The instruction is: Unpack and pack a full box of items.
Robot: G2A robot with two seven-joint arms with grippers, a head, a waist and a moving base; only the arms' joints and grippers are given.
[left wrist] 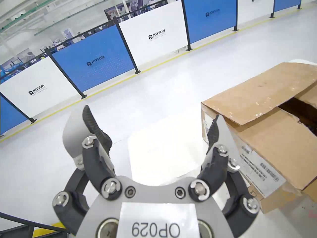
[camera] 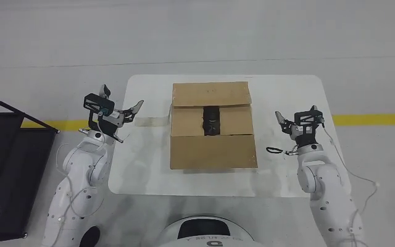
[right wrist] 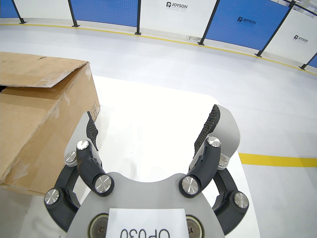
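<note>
A brown cardboard box [camera: 213, 126] stands in the middle of the white table [camera: 148, 167]. Its top flaps lie nearly closed, and a gap between them shows a dark item [camera: 212, 120] inside. My left gripper [camera: 121, 102] hangs open over the table's left edge, apart from the box [left wrist: 260, 134], with nothing between its fingers [left wrist: 97, 128]. My right gripper [camera: 299, 121] stands open over the table's right side, also empty, with the box [right wrist: 37, 115] a short way off beside it.
Bare table lies on both sides of the box and in front of it. A black frame [camera: 18, 160] stands on the floor at the left. A yellow line [camera: 364, 119] runs across the floor. Blue and white barrier panels [right wrist: 158, 3] fence the room.
</note>
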